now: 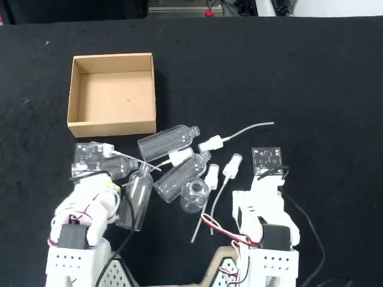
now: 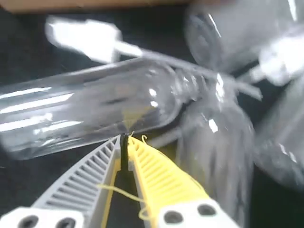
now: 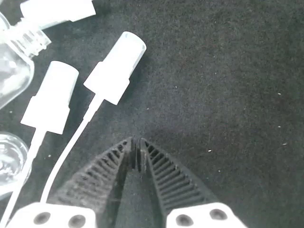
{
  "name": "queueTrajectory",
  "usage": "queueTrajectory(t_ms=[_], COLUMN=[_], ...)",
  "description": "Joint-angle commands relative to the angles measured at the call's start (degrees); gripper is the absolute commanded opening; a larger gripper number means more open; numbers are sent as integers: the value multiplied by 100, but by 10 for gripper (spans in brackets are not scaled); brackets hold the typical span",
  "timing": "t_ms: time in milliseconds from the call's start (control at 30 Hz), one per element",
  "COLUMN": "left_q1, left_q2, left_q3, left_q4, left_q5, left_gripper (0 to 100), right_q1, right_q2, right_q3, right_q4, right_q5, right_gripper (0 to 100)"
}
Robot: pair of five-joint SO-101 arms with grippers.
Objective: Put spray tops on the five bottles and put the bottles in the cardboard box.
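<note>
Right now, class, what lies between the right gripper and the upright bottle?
Two loose spray tops lie there side by side on the black cloth, seen in the right wrist view.

Bright even light, glare streaks on bottle (image 2: 85, 104)

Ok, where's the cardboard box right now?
In the high view the cardboard box sits left of centre on the black table, just beyond the heap of clear bottles.

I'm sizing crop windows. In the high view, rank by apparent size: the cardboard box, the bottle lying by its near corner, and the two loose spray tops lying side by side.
1. cardboard box
2. bottle
3. The two spray tops: their heads look alike, so they are not ranked against each other.
</note>
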State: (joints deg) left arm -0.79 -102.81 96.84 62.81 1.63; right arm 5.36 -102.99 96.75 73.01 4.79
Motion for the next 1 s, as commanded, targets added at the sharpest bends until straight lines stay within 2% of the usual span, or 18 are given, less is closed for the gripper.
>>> queueTrajectory(t_ms=[0, 233, 967], left_q1=[-681, -1095, -1077], left_q2=[-9, -9, 35], left_q3=[57, 57, 57], left_q4=[-273, -281, -273], left_q5=[-9, -18, -35], left_gripper=[30, 30, 30], right_q1=[-62, -62, -62], right_q2=[-303, -303, -303], right_q3=[-13, -13, -13], right_q4=[62, 62, 62], right_q5=[9, 9, 9], right_gripper=[11, 11, 11])
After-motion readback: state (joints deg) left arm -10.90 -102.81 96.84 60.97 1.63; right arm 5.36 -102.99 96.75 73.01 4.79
